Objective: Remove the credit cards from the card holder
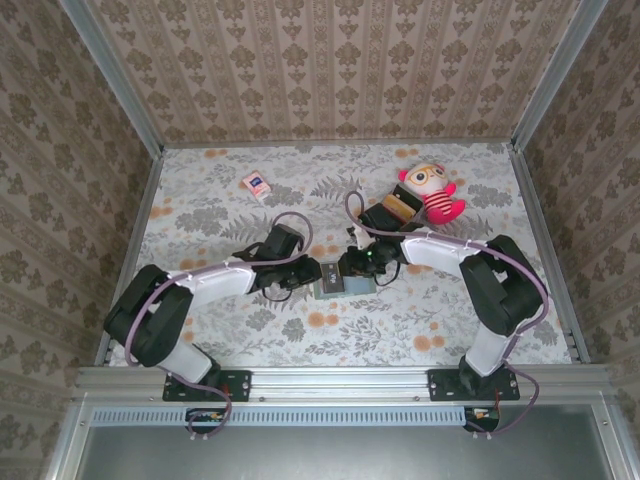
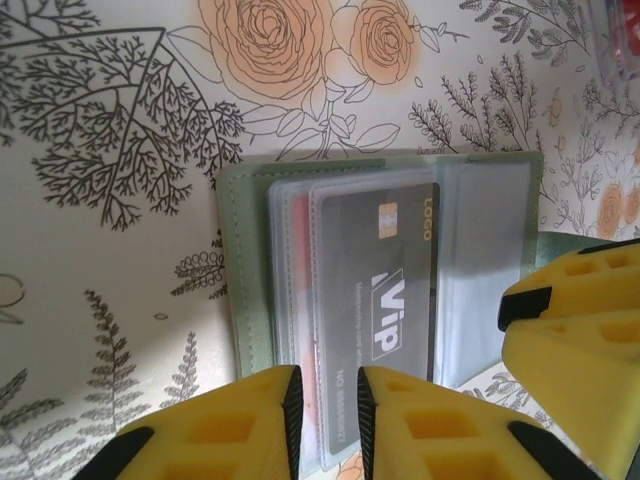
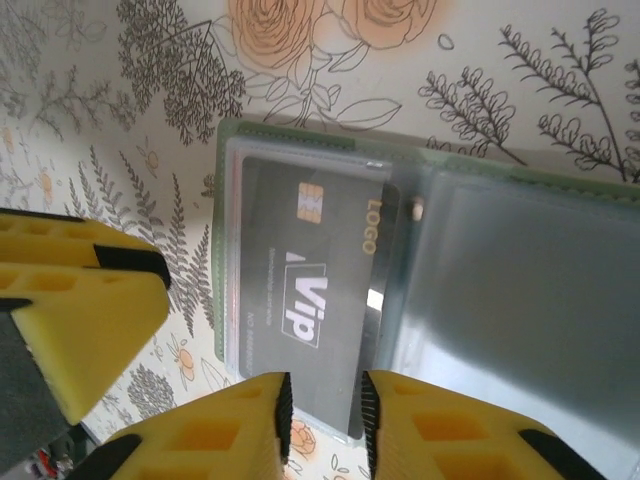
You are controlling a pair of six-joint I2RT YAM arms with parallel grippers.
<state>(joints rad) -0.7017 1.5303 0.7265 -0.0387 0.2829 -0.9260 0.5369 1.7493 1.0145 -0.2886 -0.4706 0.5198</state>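
The grey-green card holder (image 1: 336, 290) lies open on the flowered cloth between both arms. Its clear sleeves hold a dark grey credit card marked VIP (image 2: 385, 285), with a reddish card (image 2: 296, 270) showing behind it. My left gripper (image 2: 328, 388) stands over the near edge of the sleeves, its jaws a narrow gap apart, with the flat sleeve edge between them. My right gripper (image 3: 325, 392) hovers at the lower end of the VIP card (image 3: 310, 285), also with a narrow gap. The holder's green rim (image 3: 222, 190) shows beside that card. In the top view the left gripper (image 1: 312, 278) and the right gripper (image 1: 352, 268) meet over the holder.
A plush doll (image 1: 432, 192) and a black and tan box-like object sit behind the right arm. A pink-and-white packet (image 1: 257, 185) lies at the back left. Patterned walls enclose the table on three sides.
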